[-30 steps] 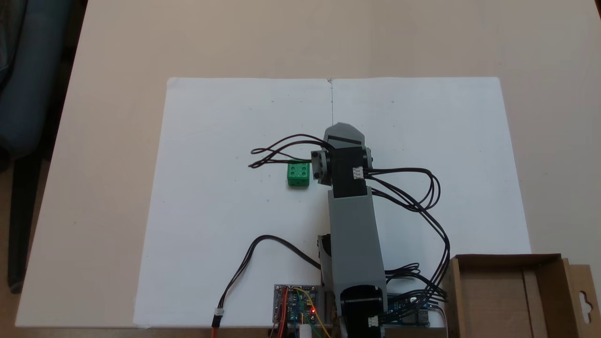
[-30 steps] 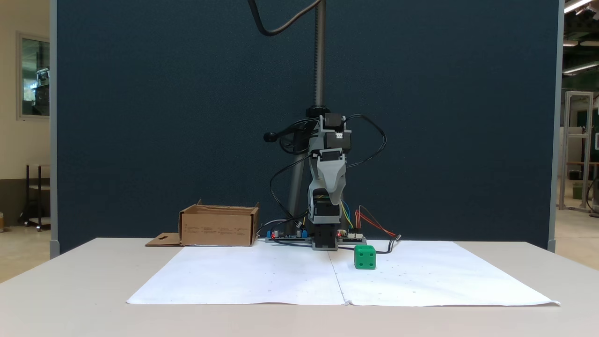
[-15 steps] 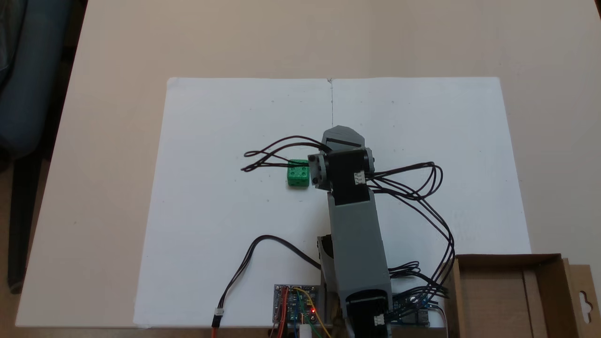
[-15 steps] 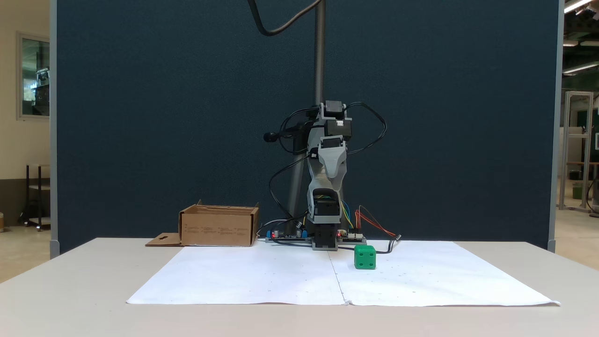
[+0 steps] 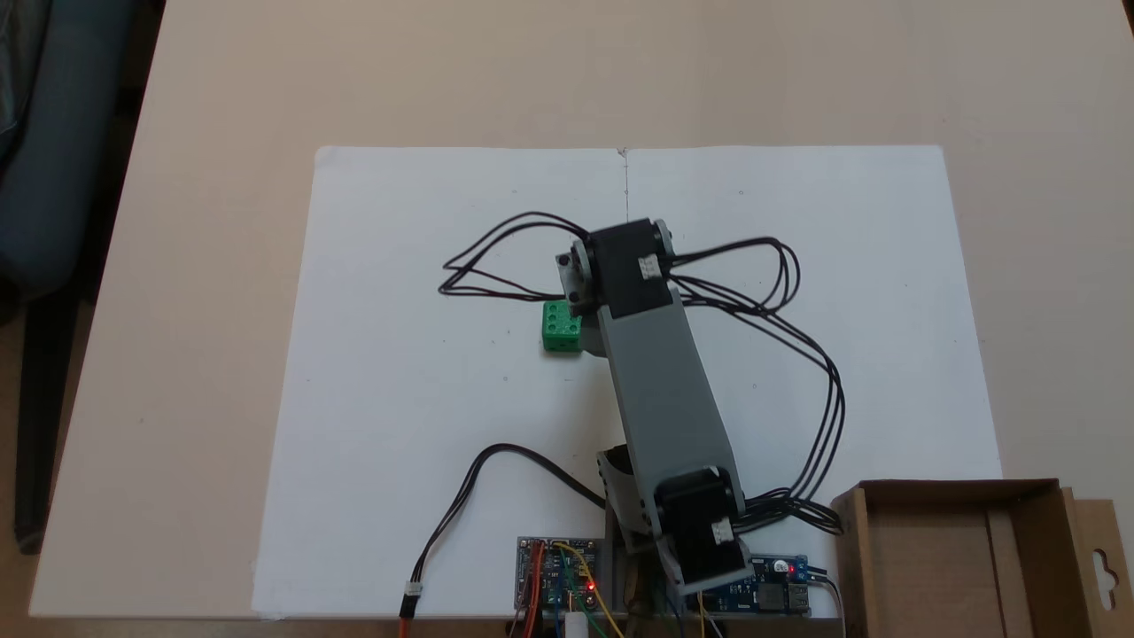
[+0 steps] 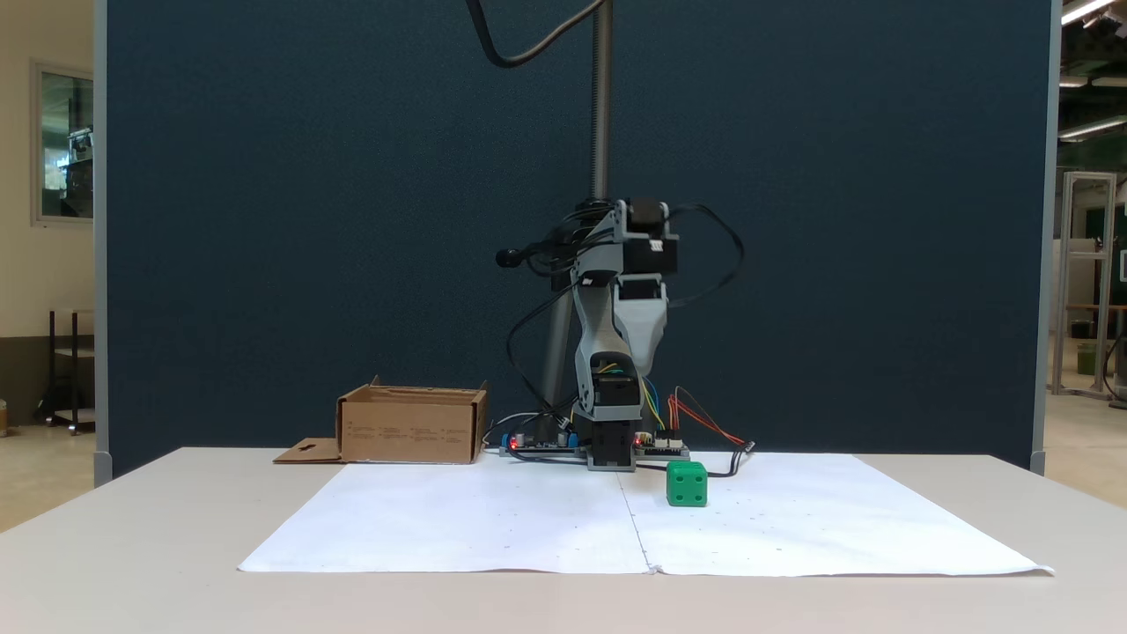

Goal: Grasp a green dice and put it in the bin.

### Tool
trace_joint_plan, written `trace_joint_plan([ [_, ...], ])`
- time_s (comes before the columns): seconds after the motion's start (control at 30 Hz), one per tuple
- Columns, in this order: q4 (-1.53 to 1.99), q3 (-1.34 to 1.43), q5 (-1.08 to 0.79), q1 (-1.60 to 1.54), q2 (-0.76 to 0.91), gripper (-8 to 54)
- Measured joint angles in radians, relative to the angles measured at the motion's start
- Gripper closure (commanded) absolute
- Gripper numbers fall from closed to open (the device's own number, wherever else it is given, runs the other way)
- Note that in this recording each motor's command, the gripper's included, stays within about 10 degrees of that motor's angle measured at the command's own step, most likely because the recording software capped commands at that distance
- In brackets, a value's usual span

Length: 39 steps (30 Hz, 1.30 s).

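The green dice (image 5: 558, 327) (image 6: 686, 484) rests on the white paper, left of the arm in the view from above and right of it in the front view. The arm's black wrist motor (image 5: 623, 267) hangs over the dice's upper right corner. In the front view the grey gripper (image 6: 644, 366) points down, high above the table and up-left of the dice. Its jaws lie one behind the other, so open or shut is unclear. Nothing shows in it. The brown cardboard bin (image 5: 921, 567) (image 6: 412, 429) stands beside the arm's base, its hanger-hole flap (image 5: 1101, 567) lying outward.
White paper sheets (image 5: 399, 399) cover the mid table. Circuit boards (image 5: 556, 574) with coloured wires sit at the arm's base. Black cables loop out left (image 5: 496, 266) and right (image 5: 797, 301) of the arm. A metal pole (image 6: 601, 97) and a dark blue partition stand behind.
The arm has leaned further out from its base and turned towards the dice; its wrist motor now overlaps the dice's corner. The cable loops shifted with it. Dice and bin have not moved.
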Motion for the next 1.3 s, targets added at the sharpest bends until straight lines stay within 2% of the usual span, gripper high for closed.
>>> trace_joint_plan([
  [0.53,-0.15,0.0,0.098,-0.087,-0.087,4.0],
  [1.3,-0.152,0.081,0.215,-0.13,-0.087,2.5],
])
